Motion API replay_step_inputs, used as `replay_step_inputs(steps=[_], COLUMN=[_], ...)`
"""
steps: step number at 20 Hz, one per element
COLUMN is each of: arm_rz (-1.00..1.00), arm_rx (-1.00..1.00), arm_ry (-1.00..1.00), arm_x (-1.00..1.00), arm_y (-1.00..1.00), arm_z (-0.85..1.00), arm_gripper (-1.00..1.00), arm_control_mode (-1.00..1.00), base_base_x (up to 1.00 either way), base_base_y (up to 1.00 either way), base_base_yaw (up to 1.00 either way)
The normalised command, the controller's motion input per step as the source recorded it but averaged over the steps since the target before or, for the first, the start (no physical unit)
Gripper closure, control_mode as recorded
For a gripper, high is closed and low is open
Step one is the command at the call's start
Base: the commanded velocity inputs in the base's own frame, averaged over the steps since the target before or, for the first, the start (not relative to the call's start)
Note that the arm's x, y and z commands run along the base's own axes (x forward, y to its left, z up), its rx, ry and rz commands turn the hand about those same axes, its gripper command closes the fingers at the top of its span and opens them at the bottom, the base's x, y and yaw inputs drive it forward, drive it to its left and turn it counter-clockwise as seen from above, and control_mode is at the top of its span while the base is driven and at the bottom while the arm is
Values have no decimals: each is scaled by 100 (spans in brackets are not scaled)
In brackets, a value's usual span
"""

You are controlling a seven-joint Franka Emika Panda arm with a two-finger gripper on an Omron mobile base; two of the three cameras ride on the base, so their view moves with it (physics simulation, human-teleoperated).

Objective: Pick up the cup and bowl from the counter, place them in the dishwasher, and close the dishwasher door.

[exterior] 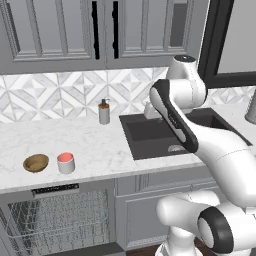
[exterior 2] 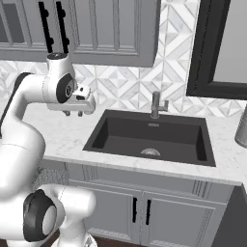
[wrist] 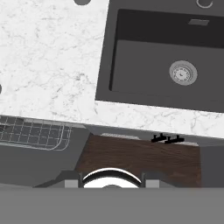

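Note:
The white cup [exterior: 66, 162] with a pink inside stands on the counter [exterior: 90, 142], near its front edge. The brown bowl [exterior: 36, 163] sits just left of it. Below them the dishwasher [exterior: 55, 190] is open and its grey wire rack [exterior: 60, 220] shows. The dishwasher door [exterior: 87, 249] hangs down in front. My gripper [exterior 2: 73, 114] hovers above the counter [exterior 2: 67, 135], left of the sink and well right of the cup. Its fingers point down, stand apart and hold nothing. In the hand view the rack [wrist: 35, 133] lies at the lower left.
A dark sink [exterior 2: 149, 135] with a faucet [exterior 2: 155, 105] is set into the counter to the right. A beige soap dispenser [exterior: 104, 111] stands by the backsplash. Grey cabinets hang overhead. A grey object [exterior 2: 241, 128] stands at the far right.

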Motion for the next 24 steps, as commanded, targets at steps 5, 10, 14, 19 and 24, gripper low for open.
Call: replay_step_inputs(steps=[5, 10, 14, 19, 24], arm_rz=[0, 0, -4, 5, 1], arm_rx=[0, 0, 0, 0, -1], arm_ry=[0, 0, 5, 10, 6], arm_x=[0, 0, 50, 32, 39], arm_y=[33, 15, 100, 68, 11], arm_z=[0, -1, -34, -28, -7], arm_gripper=[-100, -100, -100, -100, -100], arm_control_mode=[-100, -100, -100, -100, -100], base_base_x=[0, 0, 0, 0, 0], base_base_y=[0, 0, 0, 0, 0], base_base_yaw=[0, 0, 0, 0, 0])
